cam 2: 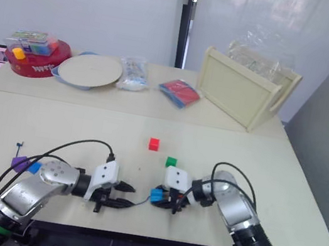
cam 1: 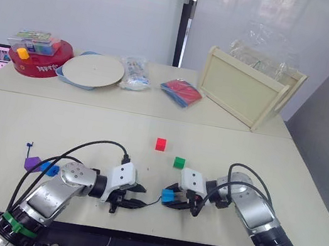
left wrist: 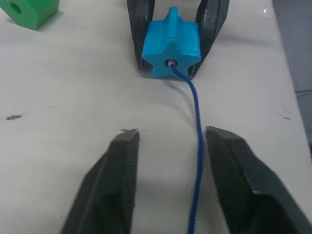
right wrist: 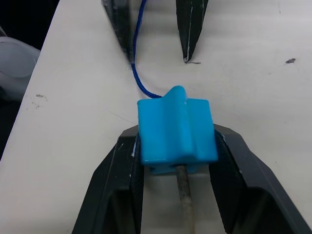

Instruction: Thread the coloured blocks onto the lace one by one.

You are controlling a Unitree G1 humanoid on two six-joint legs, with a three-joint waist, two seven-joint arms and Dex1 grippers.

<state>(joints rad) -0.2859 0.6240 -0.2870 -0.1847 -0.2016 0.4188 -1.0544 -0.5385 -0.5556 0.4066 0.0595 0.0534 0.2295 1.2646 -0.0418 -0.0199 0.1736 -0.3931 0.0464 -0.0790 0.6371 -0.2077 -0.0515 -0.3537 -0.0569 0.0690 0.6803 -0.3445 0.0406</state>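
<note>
My right gripper point(cam 1: 171, 195) is shut on a light-blue star block point(right wrist: 176, 130) just above the table near its front edge. The dark-blue lace point(left wrist: 196, 122) enters the star's hole, and its pale stiff tip point(right wrist: 184, 195) sticks out of the far side, between my right fingers. From the star the lace runs back between the fingers of my left gripper point(cam 1: 139, 196), which is open and not pinching it. A red cube point(cam 1: 161, 144) and a green block point(cam 1: 179, 162) lie loose beyond the grippers. A purple block point(cam 1: 32, 163) and a blue block point(cam 1: 50, 170) sit by my left arm.
At the back of the table stand a pale wooden crate point(cam 1: 247, 90), a red and blue packet point(cam 1: 181, 92), a white plate point(cam 1: 93, 69), a clear bag point(cam 1: 135, 72) and a red round tub point(cam 1: 39, 56). The table's front edge point(cam 1: 151, 234) is close below the grippers.
</note>
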